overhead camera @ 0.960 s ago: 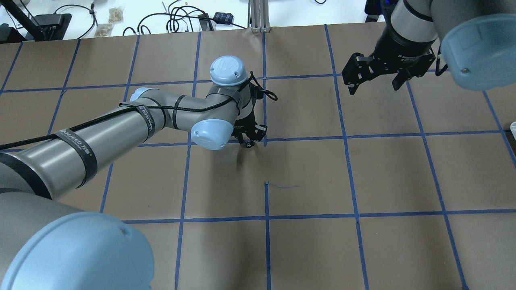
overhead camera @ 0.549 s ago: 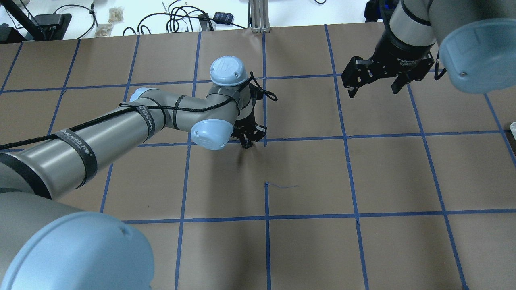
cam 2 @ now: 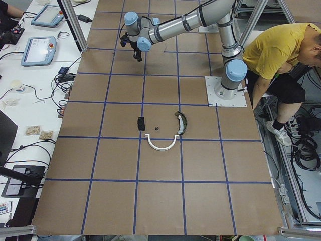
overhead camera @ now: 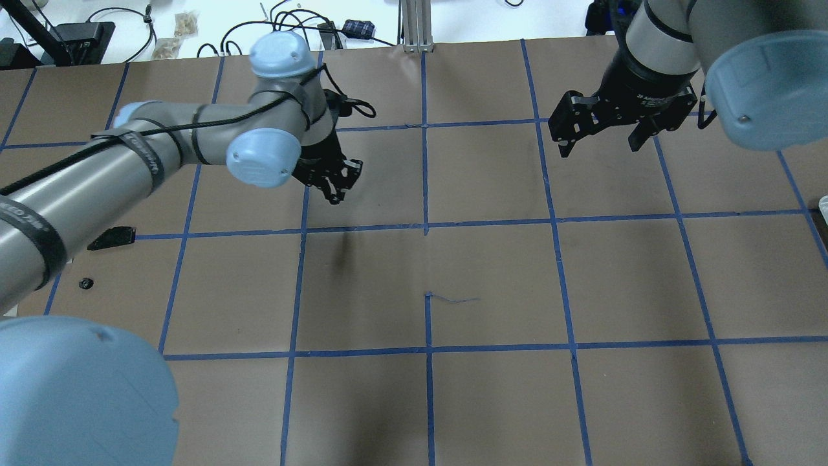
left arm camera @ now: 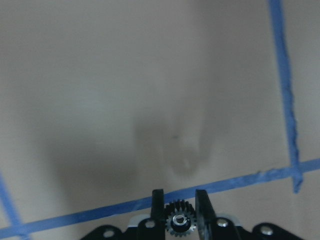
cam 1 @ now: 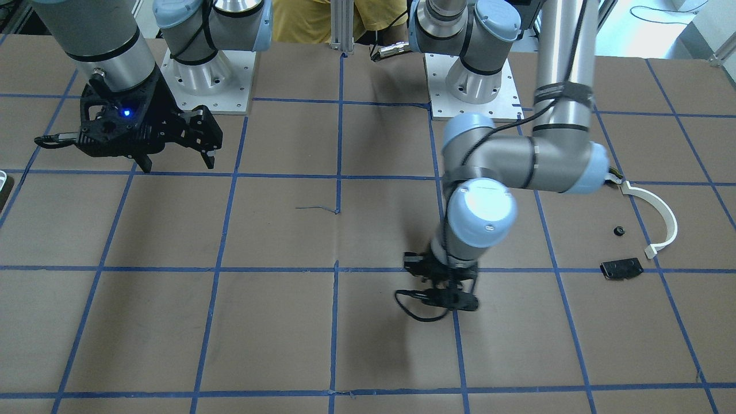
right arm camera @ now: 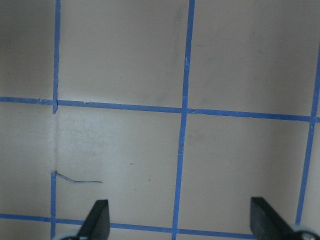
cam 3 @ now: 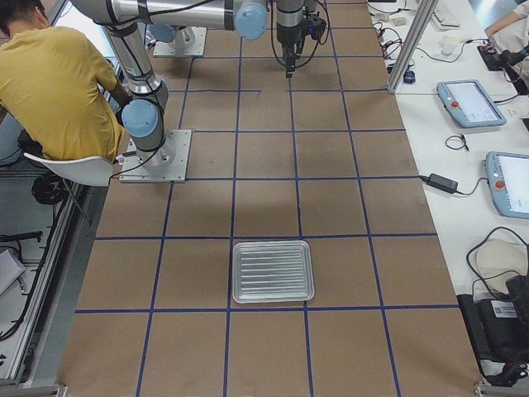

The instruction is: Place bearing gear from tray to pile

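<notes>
My left gripper (overhead camera: pixel 333 191) is shut on a small black toothed bearing gear (left arm camera: pixel 179 222) and holds it above bare brown paper, near a blue tape line. It also shows in the front-facing view (cam 1: pixel 445 284). The pile lies on my left side: a white arc strip (cam 1: pixel 661 218), a flat black plate (cam 1: pixel 622 268), a small black round part (cam 1: pixel 618 231) and an olive-and-black curved piece (cam 2: pixel 181 122). The tray (cam 3: pixel 273 244), silver and ribbed, looks empty at my right end. My right gripper (overhead camera: pixel 600 144) is open and empty, hanging over the table.
The table is brown paper with a blue tape grid. The black plate (overhead camera: pixel 113 237) and small round part (overhead camera: pixel 85 283) lie left of my left arm. A person in yellow (cam 2: pixel 281 55) sits behind the robot bases. Cables and tablets lie on the far white benches.
My left arm has swung to the left and farther from the robot with the gear in it, uncovering the black plate and the round part. The right gripper has barely moved.
</notes>
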{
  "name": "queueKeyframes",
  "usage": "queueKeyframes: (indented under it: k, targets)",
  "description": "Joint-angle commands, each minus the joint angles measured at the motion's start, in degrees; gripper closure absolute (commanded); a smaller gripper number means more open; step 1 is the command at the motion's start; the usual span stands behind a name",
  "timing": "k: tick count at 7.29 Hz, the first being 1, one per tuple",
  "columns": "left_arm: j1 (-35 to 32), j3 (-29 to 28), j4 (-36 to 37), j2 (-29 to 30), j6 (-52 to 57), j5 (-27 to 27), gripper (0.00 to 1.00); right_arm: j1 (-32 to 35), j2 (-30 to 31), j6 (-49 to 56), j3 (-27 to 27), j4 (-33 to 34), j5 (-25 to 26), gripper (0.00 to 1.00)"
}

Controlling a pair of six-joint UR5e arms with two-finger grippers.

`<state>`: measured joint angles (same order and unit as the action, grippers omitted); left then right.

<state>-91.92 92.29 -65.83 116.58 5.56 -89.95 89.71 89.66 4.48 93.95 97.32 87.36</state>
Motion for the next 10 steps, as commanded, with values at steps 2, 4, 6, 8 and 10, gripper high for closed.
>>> queueKeyframes:
  k: [2, 4, 6, 8, 10]
  targets:
    - [19.80, 1.39, -3.51, -3.28, 22.49, -7.08, 1.00, -0.24, -0.01, 0.09, 0.00, -0.02, 0.00, 0.00]
    - [30.16, 4.73, -1.50, -3.55, 32.46, -7.25, 1.00, -0.33, -0.01, 0.09, 0.44, 0.68, 0.00, 0.00]
    - [38.01, 5.80, -1.15, -2.07, 38.00, -7.17, 1.00, -0.33, -0.01, 0.09, 0.44, 0.68, 0.00, 0.00]
    - [39.36, 6.76, -0.62, -0.83, 38.03, -7.08, 1.00, -0.41, 0.08, 0.00, 0.44, -0.19, 0.00, 0.00]
    - [39.45, 7.99, 1.84, 0.40, 38.30, -7.34, 1.00, -0.24, 1.47, -1.92, 0.44, -1.94, 1.14, 0.00]
